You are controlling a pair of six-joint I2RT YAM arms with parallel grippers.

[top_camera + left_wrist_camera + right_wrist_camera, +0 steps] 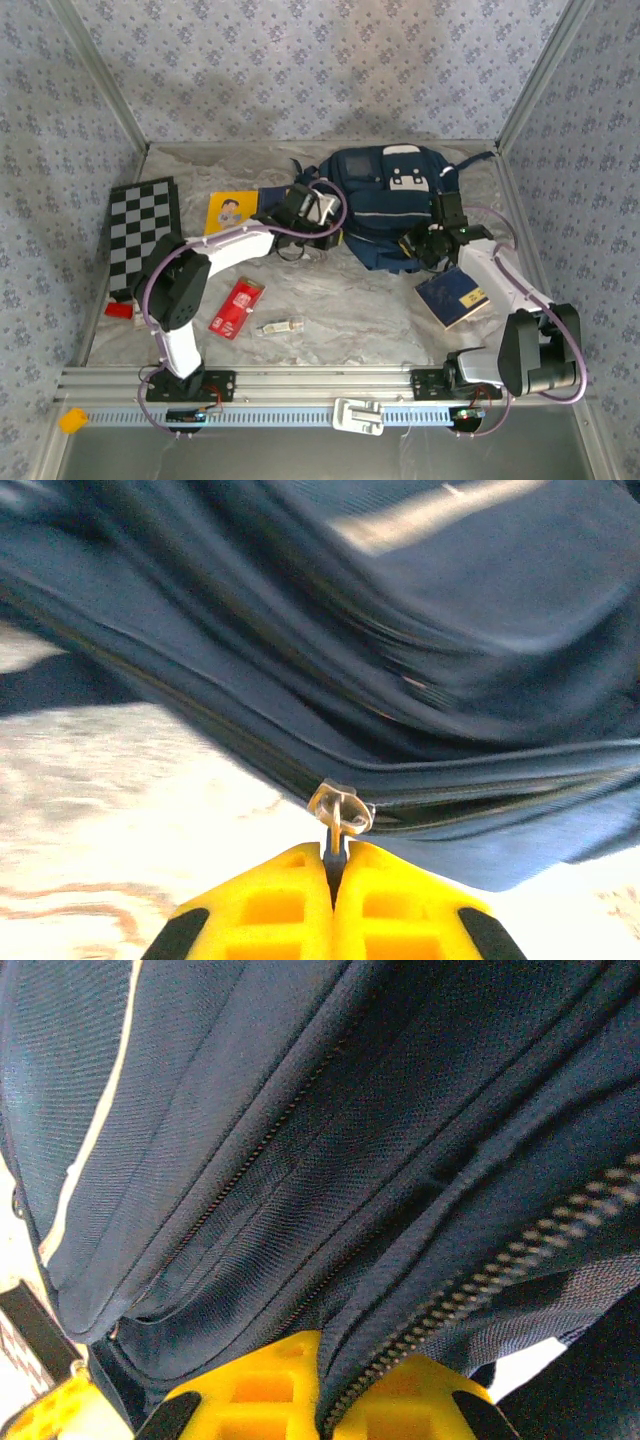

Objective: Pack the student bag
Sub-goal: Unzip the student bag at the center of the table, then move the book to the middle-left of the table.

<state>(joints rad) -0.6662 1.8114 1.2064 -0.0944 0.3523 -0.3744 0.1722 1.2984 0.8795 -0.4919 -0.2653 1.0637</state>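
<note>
Left fingers (270, 912) pinching zipper pull (340, 811), student bag (420, 630).

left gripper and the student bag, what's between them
The zipper pull: the left gripper is shut on its tab, right at the zip of the student bag. The left wrist view shows it.

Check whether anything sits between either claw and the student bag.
Nothing visible does. The left claw is shut on the zipper pull at the edge of the student bag. The right claw is shut on a fold of the bag's fabric beside a zipper track.
</note>
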